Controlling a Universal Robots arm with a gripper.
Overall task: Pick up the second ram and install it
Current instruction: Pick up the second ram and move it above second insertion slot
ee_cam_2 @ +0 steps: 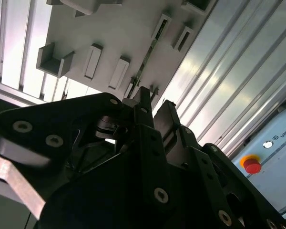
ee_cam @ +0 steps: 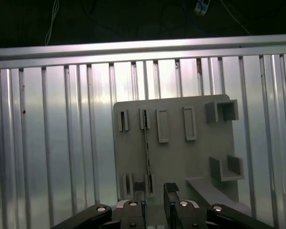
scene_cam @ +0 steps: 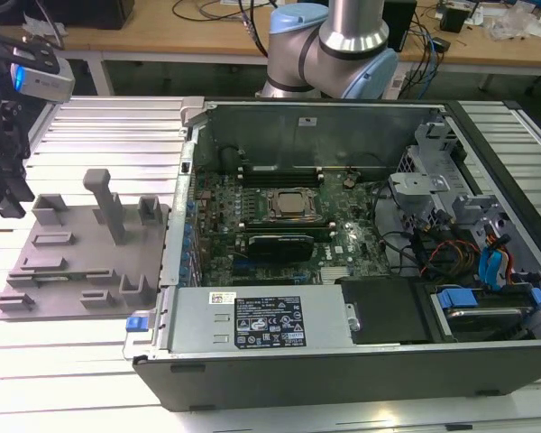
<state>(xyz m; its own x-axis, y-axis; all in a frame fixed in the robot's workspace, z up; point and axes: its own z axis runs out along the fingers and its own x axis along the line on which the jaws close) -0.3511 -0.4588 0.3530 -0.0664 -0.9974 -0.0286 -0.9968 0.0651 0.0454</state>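
The gripper (ee_cam: 154,191), jaws apart, hangs over the grey holder tray (ee_cam: 200,157) at the exterior view's left, beside the open computer case (scene_cam: 343,372) with several printed labels (scene_cam: 269,323). One second ram (ee_cam: 147,152) stands on edge in the tray, near the fingertips (ee_cam: 139,200).

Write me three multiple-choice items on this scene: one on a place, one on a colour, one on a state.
1. Where is the second ram? A) on edge in the holder tray B) inside the computer C) on the floor
2. The tray's colour? A) grey B) red C) blue
3. The hand is: A) shut on the ram B) open, empty C) shut, empty
1A: the stick stands between the tray's blocks. 2A: plain grey. 3B: fingers apart, nothing between.
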